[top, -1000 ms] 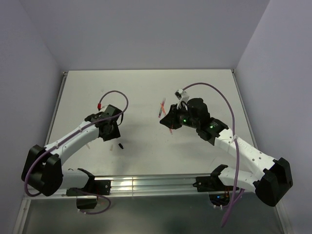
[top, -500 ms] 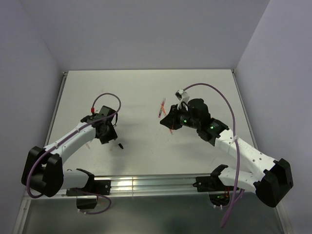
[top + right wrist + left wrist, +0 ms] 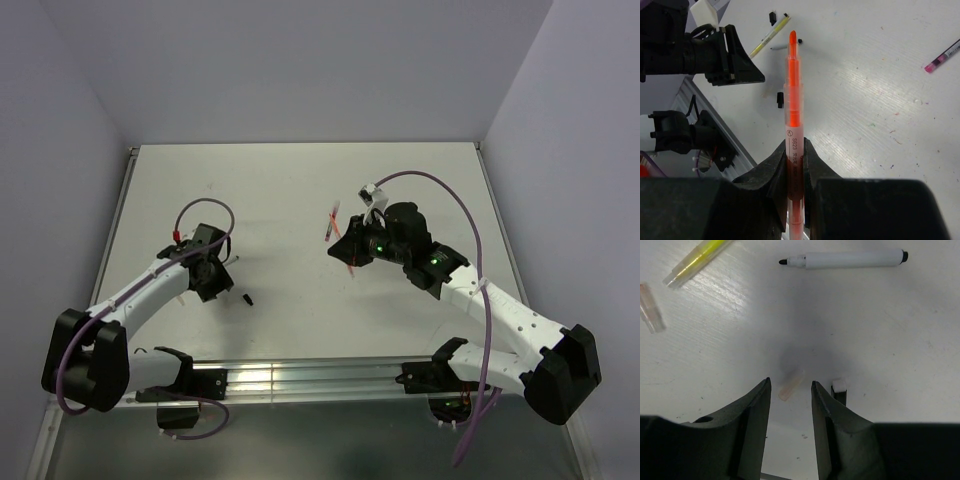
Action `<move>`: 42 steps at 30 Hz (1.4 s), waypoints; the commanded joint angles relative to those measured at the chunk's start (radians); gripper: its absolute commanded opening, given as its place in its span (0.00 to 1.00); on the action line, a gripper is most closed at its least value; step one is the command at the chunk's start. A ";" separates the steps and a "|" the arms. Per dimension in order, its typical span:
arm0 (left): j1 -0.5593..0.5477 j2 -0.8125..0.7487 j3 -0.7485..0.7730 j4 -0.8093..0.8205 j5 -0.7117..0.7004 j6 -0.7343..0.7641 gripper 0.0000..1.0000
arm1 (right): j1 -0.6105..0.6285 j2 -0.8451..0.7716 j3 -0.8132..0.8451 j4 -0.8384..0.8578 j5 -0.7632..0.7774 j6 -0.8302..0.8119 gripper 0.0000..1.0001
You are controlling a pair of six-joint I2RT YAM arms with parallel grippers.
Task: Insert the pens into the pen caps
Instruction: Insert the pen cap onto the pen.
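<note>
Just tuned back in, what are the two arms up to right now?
The right gripper is shut on the orange pen, held with its bare tip pointing away from the wrist. The left gripper is open and hovers low over a clear cap that lies on the table between its fingers, not yet gripped. A black cap lies just beside one finger. A white pen, tip exposed, and a yellow pen lie farther off.

Four pens are counted: an orange pen [image 3: 792, 100] held in the right jaws, a purple pen [image 3: 942, 57] to their right, and a yellow pen [image 3: 700, 257] and a white pen [image 3: 842, 259] beyond the left jaws. Four caps are counted: a clear cap [image 3: 791, 385] between the left jaws, a black cap [image 3: 839, 386] beside them, a second clear cap [image 3: 650, 307] farther left, and a second black cap beyond the yellow pen.
</note>
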 commanded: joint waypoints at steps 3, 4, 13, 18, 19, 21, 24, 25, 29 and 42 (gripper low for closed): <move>0.007 0.009 -0.036 0.068 0.034 -0.011 0.42 | -0.008 0.004 -0.004 0.040 -0.013 0.001 0.00; 0.007 0.009 -0.041 0.076 0.037 -0.010 0.42 | -0.007 0.002 -0.004 0.040 -0.011 0.001 0.00; 0.007 0.035 -0.072 0.119 0.060 0.003 0.41 | -0.007 0.015 -0.002 0.040 -0.011 0.000 0.00; 0.007 0.035 -0.081 0.130 0.070 0.006 0.41 | -0.005 0.021 -0.004 0.040 -0.010 -0.002 0.00; 0.007 0.035 -0.082 0.130 0.073 0.006 0.41 | -0.006 0.021 -0.002 0.040 -0.010 0.001 0.00; 0.007 0.035 -0.081 0.127 0.076 0.004 0.41 | -0.007 0.027 -0.002 0.040 -0.011 0.001 0.00; 0.007 0.026 -0.079 0.122 0.077 0.000 0.41 | -0.007 0.027 -0.001 0.040 -0.011 0.000 0.00; 0.008 0.024 -0.079 0.122 0.079 0.000 0.41 | -0.007 0.025 -0.001 0.039 -0.010 -0.002 0.00; 0.005 0.036 -0.076 0.113 0.079 -0.007 0.39 | -0.007 0.027 0.001 0.040 -0.010 0.000 0.00; -0.016 0.053 -0.088 0.105 0.082 -0.034 0.36 | -0.008 0.022 -0.004 0.044 -0.017 0.003 0.00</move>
